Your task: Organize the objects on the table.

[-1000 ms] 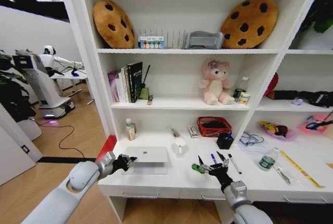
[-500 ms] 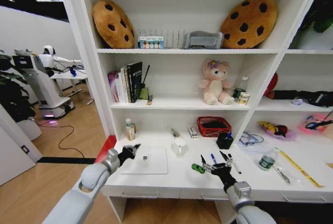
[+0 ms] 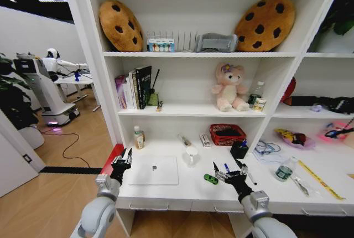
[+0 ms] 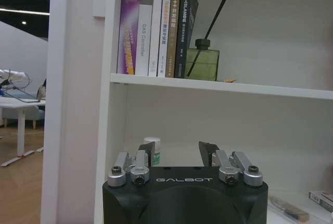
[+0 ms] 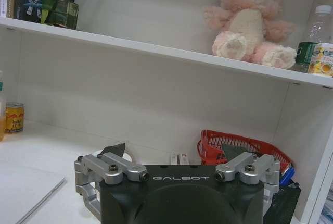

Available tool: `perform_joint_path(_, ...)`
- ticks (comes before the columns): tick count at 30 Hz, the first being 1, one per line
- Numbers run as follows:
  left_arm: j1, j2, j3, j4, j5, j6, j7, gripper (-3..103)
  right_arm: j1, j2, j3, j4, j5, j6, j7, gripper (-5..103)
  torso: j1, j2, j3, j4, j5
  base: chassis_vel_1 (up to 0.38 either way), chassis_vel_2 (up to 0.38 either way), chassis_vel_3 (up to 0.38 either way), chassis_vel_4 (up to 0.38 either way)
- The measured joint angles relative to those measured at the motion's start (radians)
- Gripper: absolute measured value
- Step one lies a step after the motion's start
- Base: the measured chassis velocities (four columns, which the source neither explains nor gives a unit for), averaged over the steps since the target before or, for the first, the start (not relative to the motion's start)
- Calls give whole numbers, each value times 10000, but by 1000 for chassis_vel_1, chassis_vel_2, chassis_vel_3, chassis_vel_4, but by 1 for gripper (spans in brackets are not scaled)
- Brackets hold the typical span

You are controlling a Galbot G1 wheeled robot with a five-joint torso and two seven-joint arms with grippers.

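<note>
A slim silver-white laptop (image 3: 154, 170) lies shut and flat on the white table (image 3: 182, 189). My left gripper (image 3: 123, 158) stands open just off the laptop's left edge, holding nothing; in its wrist view the left gripper (image 4: 177, 153) faces a small bottle (image 4: 152, 150) by the shelf wall. A tiny green toy car (image 3: 211, 179) rests just left of my open right gripper (image 3: 229, 172). A blue pen (image 3: 227, 167) and a black pen (image 3: 248, 175) lie beside its fingers. A clear cup (image 3: 191, 155) stands by the laptop's back right corner, and a green-labelled bottle (image 3: 285, 170) stands to the right.
A red basket (image 3: 227, 134), black pen holder (image 3: 239, 149) and small bottle (image 3: 138, 137) stand against the back wall. The shelf above carries a pink plush bear (image 3: 230, 88) and books (image 3: 134, 87). Clutter and a yellow ruler (image 3: 318, 179) lie at the right. Another robot (image 3: 41, 86) stands far left.
The laptop lid has gone down flat. My left gripper has drawn back from the laptop to the table's left front corner. The right gripper has barely moved.
</note>
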Motion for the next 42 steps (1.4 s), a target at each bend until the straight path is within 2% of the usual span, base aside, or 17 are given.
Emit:
perform_joint_path(1, 88, 26, -81, -144, 22, 38, 152, 52, -43, 17, 33, 18, -21, 22, 2, 100, 0, 0, 0, 0, 0, 0, 0, 0, 0)
perform_joint_path(2, 186, 70, -182, -288, 52, 94, 374, 62, -64, 36, 52, 48, -27, 33, 11, 100, 0, 1, 0, 1, 0, 0, 0, 0, 0)
perform_joint_path(3, 186, 70, -182, -288, 52, 94, 374, 62, -64, 36, 52, 48, -27, 33, 11, 100, 0, 1, 0, 1, 0, 0, 0, 0, 0)
perform_joint_path(4, 279, 106, -289, -400, 85, 133, 628, 62, -67, 43, 53, 71, -27, 35, 16, 100, 0, 0, 0, 1, 0, 0, 0, 0, 0)
perform_joint_path(5, 377, 148, -430, -512, 164, 163, 887, 74, -66, 49, 53, 110, -27, 34, 23, 100, 0, 0, 0, 2, 0, 0, 0, 0, 0)
perform_joint_path(6, 377, 148, -430, -512, 164, 163, 887, 74, -66, 49, 53, 110, -27, 34, 23, 100, 0, 0, 0, 2, 0, 0, 0, 0, 0)
perform_joint_path(9, 506, 191, -587, -660, 218, 175, 1024, 85, -68, 62, 53, 184, -27, 15, 52, 100, 0, 0, 1, 2, 0, 0, 0, 0, 0)
perform_joint_path(12, 644, 190, -702, -747, 265, 177, 1046, 89, -115, 66, 61, 240, -26, 6, 73, 100, 0, 0, 1, 2, -1, 0, 0, 0, 0)
perform_joint_path(14, 834, 185, -811, -869, 363, 163, 1072, 98, -194, 71, 88, 312, -26, 4, 86, 100, 0, 0, 0, 2, -1, 0, 0, 0, 0)
perform_joint_path(27, 955, 190, -883, -1089, 443, 173, 954, 100, -423, 94, 168, 614, -37, -4, 145, 100, 0, 1, 1, 2, 0, 0, 0, 0, 0)
perform_joint_path(35, 943, 194, -875, -1083, 448, 178, 947, 100, -718, 321, 28, 966, -36, -324, 326, 100, 0, 0, 0, 2, -1, 0, 0, 0, 0)
perform_joint_path(38, 940, 195, -872, -1077, 448, 181, 945, 100, -889, 417, -52, 994, 10, -934, 633, 100, 0, 1, 1, 1, -1, 0, 0, 0, 0)
perform_joint_path(39, 940, 195, -872, -1077, 448, 181, 945, 100, -889, 417, -52, 994, 10, -934, 633, 100, 0, 1, 1, 1, -1, 0, 0, 0, 0)
perform_joint_path(40, 939, 196, -870, -1075, 448, 182, 944, 100, -888, 407, -52, 957, 154, -1376, 780, 100, 0, 1, 1, 1, -2, 0, 0, 0, 0)
perform_joint_path(41, 939, 196, -870, -1073, 448, 183, 943, 100, -848, 339, -26, 863, 500, -2116, 1020, 100, 0, 1, 1, 1, 1, 0, 0, 0, 0)
perform_joint_path(42, 939, 196, -870, -1073, 448, 183, 943, 100, -848, 339, -26, 863, 500, -2116, 1020, 100, 0, 1, 1, 1, 1, 0, 0, 0, 0)
